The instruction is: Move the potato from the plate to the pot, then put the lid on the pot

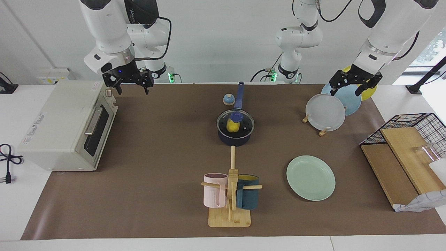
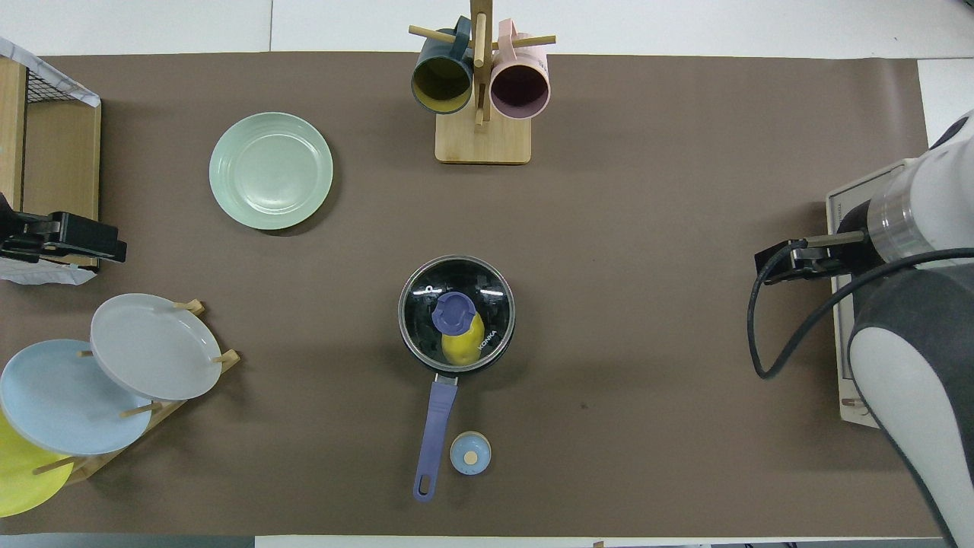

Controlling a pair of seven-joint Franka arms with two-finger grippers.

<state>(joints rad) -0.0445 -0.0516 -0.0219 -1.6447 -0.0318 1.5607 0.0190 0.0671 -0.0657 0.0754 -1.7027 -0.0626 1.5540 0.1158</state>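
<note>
Potato (image 1: 232,126), bright yellow, lumpy, inside lidded navy pot (image 1: 235,137); both grippers spread, empty.

Yellow potato (image 2: 461,346); navy pot (image 1: 235,138); mint plate (image 2: 271,170).

Both robot arms (image 1: 104,24) wore glossy white rounded shells with dark grey bands at the joints. Each ended in a black two-finger gripper: the right gripper (image 1: 129,91) beneath a silver wrist ring, with a small blue light at its 12 o'clock, and the left gripper (image 1: 345,92). Black cables looped beside the wrists. A third white arm base (image 1: 289,66) carried a green light at 9 o'clock.
</note>
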